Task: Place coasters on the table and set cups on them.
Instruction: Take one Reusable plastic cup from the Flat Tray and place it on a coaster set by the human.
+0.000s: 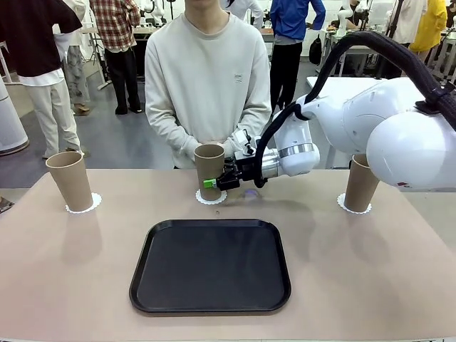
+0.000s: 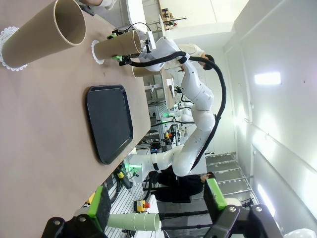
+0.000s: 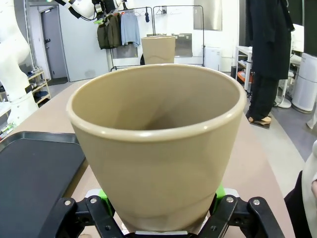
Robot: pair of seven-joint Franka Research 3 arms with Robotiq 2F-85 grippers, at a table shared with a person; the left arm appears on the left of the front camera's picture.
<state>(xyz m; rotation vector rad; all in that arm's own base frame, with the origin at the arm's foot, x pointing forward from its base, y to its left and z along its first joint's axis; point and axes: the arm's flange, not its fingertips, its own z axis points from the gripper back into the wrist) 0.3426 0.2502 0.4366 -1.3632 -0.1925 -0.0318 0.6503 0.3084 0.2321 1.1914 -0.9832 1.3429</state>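
The right gripper [image 1: 214, 183] has its jaws clamped low on the middle paper cup [image 1: 209, 161], which stands over its doily [image 1: 211, 197]. Being light, thin-walled and easily crushed, it likely wants a gentle squeeze near the stiffer base. The left gripper [image 2: 157, 202] gapes wide, holding nothing

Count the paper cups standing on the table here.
3: left cup on a coaster, middle cup on its coaster and clamped in the right pincer, right cup partly behind the arm.

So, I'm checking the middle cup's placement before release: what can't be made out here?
- Front view: part of the middle cup's lower right side, hidden by the right gripper.
- Right wrist view: that coaster, hidden by the cup.
- Front view: the right cup, partly hidden by the arm.
- Left wrist view: left gripper fingers cut off by the bottom edge.
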